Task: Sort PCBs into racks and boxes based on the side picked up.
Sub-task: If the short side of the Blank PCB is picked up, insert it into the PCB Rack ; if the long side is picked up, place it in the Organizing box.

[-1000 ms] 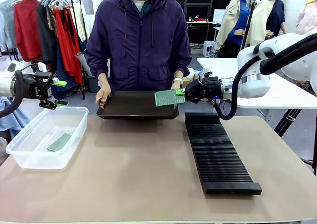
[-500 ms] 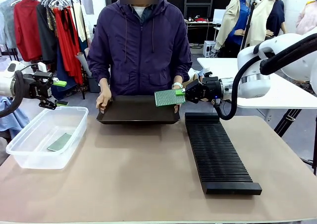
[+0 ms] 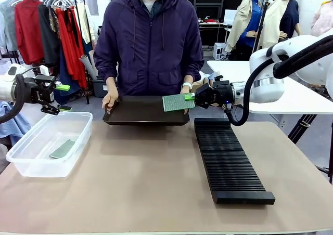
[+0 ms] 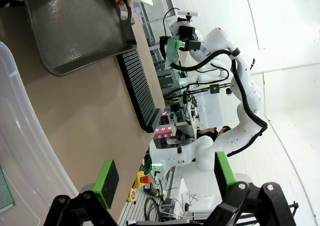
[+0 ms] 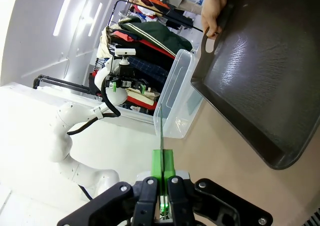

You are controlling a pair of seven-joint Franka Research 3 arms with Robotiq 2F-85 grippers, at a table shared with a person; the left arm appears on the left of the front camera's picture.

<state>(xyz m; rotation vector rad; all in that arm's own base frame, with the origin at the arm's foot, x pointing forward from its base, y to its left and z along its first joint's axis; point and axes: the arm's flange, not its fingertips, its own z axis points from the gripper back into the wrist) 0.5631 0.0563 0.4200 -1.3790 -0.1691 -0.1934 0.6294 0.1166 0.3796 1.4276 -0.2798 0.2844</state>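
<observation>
My right gripper (image 3: 190, 96) is shut on the edge of a pale green dotted PCB (image 3: 178, 102), held in the air over the right end of a black tray (image 3: 140, 110), just beyond the far end of the ribbed black rack (image 3: 229, 157). In the right wrist view this PCB (image 5: 161, 131) stands edge-on between my shut fingers (image 5: 162, 168). My left gripper (image 3: 61, 98) hangs open with nothing in it above the far left corner of the clear box (image 3: 31, 165). One PCB (image 3: 62, 149) lies flat inside the box. The left wrist view shows the open gripper (image 4: 165, 178) and the box wall (image 4: 20, 151).
A person in a purple jacket stands at the far side and holds the black tray (image 5: 265, 76) by both ends with their hands (image 3: 109, 101). The tray's inside looks bare. A clothes rail (image 3: 47, 22) stands behind on the left, a white table (image 3: 291, 97) on the right.
The person has dipped the black tray slightly and brought it back, and stands a little straighter. Both arms and the held PCB have stayed where they were.
</observation>
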